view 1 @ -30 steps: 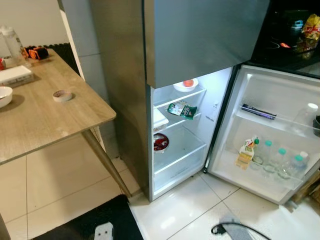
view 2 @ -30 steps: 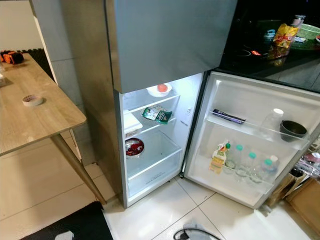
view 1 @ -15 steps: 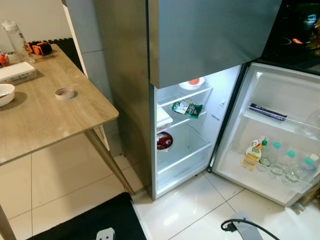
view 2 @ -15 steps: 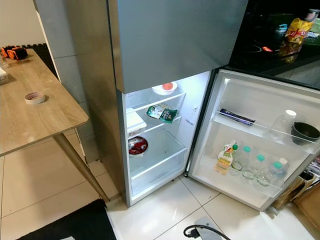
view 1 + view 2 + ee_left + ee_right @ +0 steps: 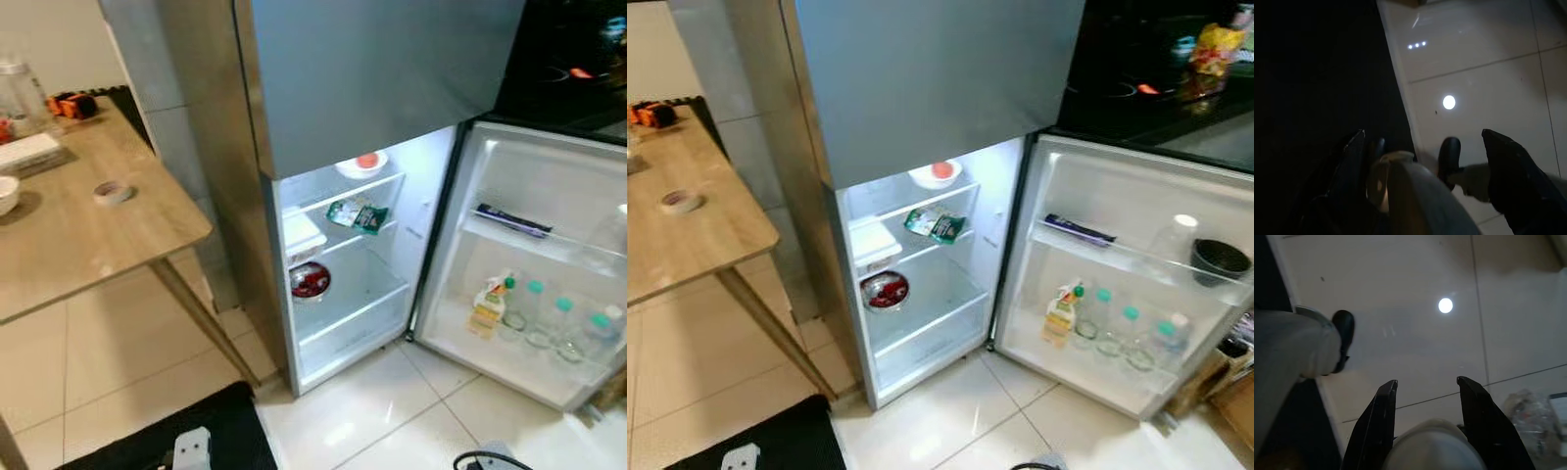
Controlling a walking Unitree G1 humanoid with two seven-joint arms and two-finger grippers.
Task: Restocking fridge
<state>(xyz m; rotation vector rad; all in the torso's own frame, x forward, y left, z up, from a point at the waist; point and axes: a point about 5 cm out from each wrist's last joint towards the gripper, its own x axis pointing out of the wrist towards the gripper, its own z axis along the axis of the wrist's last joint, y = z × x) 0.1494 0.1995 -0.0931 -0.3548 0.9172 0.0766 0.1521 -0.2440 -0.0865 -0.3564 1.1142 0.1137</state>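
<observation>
1. Risk at nine o'clock: the tabletop (image 5: 88, 235) juts toward the fridge (image 5: 362, 69), and the black mat (image 5: 147, 441) lies at seven o'clock; a careless step could, I judge, catch the mat edge or knock the table corner. On the tabletop sit a white bowl (image 5: 6, 191) whose contents I cannot tell, a tape roll (image 5: 113, 192) and a clear bottle (image 5: 20, 93).
2. Left gripper (image 5: 1422, 147) hangs over floor tiles and mat, fingers spread, carrying nothing.
3. Fridge compartment, centre: a bowl (image 5: 934, 174) with something red on the top shelf, a green packet (image 5: 934, 224) and white box (image 5: 872, 240) on the next, a red-filled bowl (image 5: 885, 291) below.
4. Right gripper (image 5: 1425, 387) hangs spread over pale tiles, empty, so restocking stock is not yet in hand.
5. Door (image 5: 1136, 196) at three o'clock stands wide; brushing it could topple its bottles (image 5: 1117, 333), yellow carton (image 5: 1058, 311) or dark bowl (image 5: 1218, 260).
</observation>
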